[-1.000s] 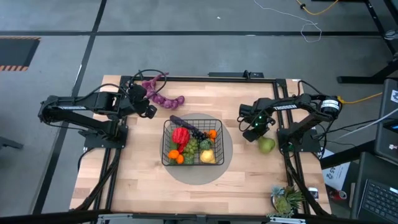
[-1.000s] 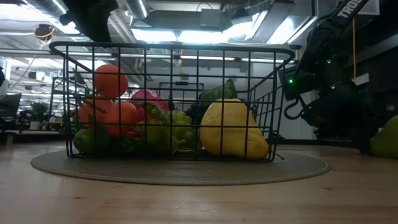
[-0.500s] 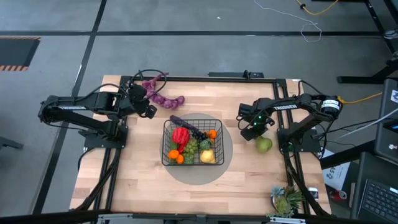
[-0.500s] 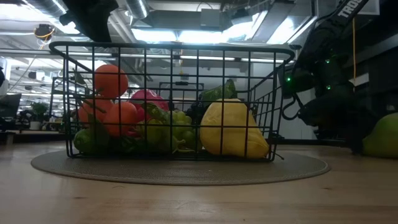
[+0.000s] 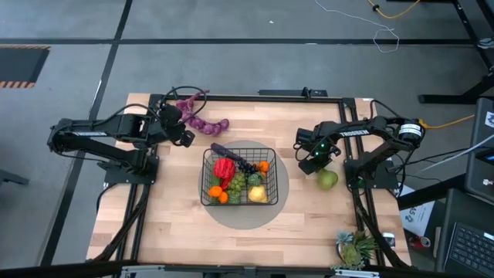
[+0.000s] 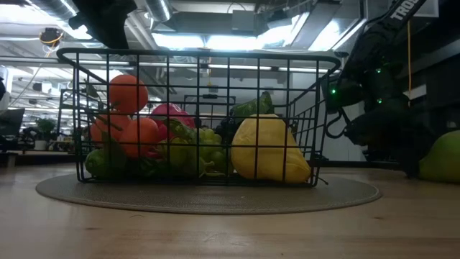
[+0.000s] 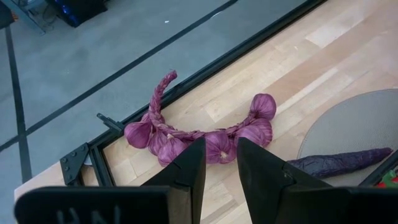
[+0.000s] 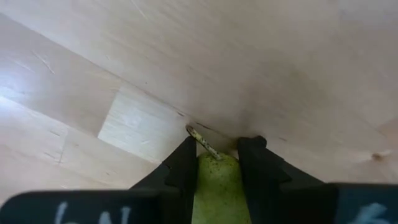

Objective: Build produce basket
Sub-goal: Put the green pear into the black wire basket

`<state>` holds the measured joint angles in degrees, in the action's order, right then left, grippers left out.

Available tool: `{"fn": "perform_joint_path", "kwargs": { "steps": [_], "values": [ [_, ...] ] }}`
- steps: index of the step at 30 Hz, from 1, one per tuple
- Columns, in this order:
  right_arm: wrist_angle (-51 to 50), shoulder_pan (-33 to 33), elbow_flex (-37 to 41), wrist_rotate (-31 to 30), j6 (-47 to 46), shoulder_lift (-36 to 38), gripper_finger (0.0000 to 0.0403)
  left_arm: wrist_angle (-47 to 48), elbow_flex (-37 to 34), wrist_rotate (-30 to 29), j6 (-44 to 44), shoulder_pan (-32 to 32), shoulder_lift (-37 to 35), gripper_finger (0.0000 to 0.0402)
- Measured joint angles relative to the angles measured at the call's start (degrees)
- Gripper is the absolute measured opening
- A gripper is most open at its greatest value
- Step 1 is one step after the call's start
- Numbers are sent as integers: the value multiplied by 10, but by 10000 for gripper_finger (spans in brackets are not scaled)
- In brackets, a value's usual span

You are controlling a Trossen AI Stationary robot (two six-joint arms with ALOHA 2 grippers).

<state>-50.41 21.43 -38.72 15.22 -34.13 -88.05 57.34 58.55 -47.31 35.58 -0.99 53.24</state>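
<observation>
We see the basket (image 5: 238, 177) of produce (image 6: 267, 147) on the round mat (image 5: 279, 197) at mid-worktop (image 5: 177, 224). The right gripper (image 8: 214, 152) has its jaws clamped on the green pear (image 8: 216, 186); the left gripper (image 7: 219, 163), jaws slightly apart, is above the purple string (image 7: 205, 134).

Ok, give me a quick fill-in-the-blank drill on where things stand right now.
1. The right hand has its fingers on either side of the green ____.
2. The basket stands on a round grey ____.
3. The left hand hangs above the purple ____ near the table's far edge.
4. The big yellow fruit seen through the basket's wire in the low view is a ____.

Missing words: pear; mat; string; pear
</observation>
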Motion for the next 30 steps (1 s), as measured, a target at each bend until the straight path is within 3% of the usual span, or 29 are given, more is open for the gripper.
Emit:
{"fn": "perform_joint_path", "kwargs": {
  "steps": [6,14,22,26,30],
  "values": [
    [-38,0,-48,-12,29,-2,94,0,0,0,-1,0,0,85],
    [-93,0,-184,-17,90,-2,93,0,0,0,-1,0,0,85],
    [-186,-1,-355,-113,134,-1,93,0,0,0,-1,0,0,85],
    [-133,-16,-418,-100,192,-1,93,0,0,0,-1,0,0,85],
    [12,-39,-447,-14,270,-1,93,0,0,0,0,0,0,85]
  ]
}}
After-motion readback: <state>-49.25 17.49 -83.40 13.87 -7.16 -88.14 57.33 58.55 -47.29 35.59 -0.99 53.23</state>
